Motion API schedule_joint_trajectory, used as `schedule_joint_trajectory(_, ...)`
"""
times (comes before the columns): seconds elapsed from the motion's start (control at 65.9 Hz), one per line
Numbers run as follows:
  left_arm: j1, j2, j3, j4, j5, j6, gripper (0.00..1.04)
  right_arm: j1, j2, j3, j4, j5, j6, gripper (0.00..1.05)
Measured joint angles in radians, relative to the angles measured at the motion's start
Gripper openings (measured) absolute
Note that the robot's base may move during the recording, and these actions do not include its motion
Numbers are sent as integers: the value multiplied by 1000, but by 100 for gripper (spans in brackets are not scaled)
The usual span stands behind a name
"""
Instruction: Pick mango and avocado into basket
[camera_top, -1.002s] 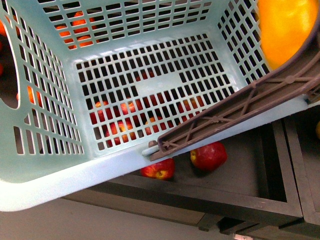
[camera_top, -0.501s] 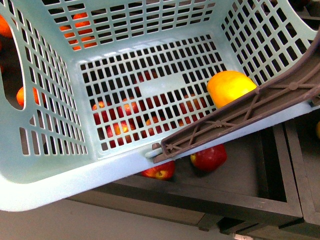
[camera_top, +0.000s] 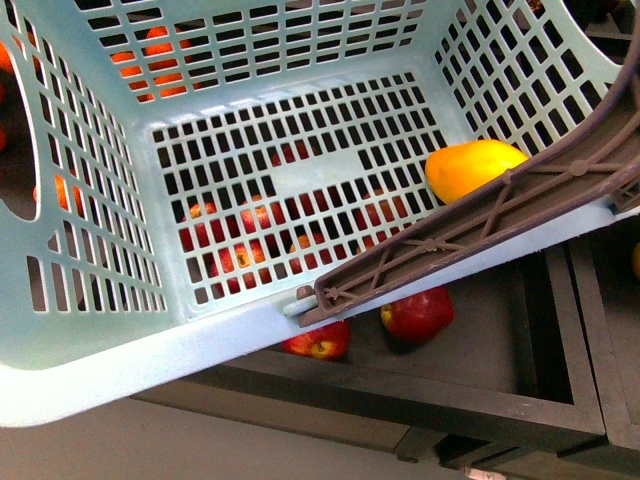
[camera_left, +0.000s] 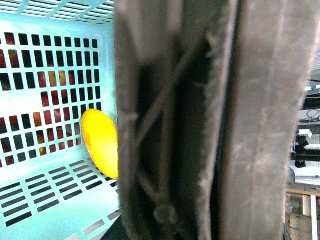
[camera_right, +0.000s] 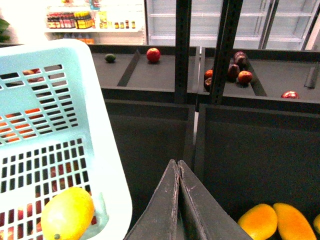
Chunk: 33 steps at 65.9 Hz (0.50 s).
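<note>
The light teal rectangular plastic basket with slotted grid walls (camera_top: 90, 340) is seen filling the front view, with its brown ribbed handle (camera_top: 470, 235) laid across the near rim. The smooth orange-yellow oval mango (camera_top: 475, 168) is lodged on the basket floor, against the wall beside the handle. The right gripper (camera_right: 177, 200) is shown outside the basket, pressed together and empty; the left gripper's state cannot be told.

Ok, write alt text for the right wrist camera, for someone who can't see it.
An orange-yellow mango lies in the light teal basket. Just outside it is the right gripper, fingers closed and empty. More mangoes sit in a dark bin.
</note>
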Motion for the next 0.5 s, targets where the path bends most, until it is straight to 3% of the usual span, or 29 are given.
schedule_joint_trajectory(0.395,0,0,0,0,-1,0,14,0,-174,-106,-67,0,-2,2)
schedule_joint_trajectory(0.501,0,0,0,0,-1,0,14,0,-197,-117,-75,0,-4,18)
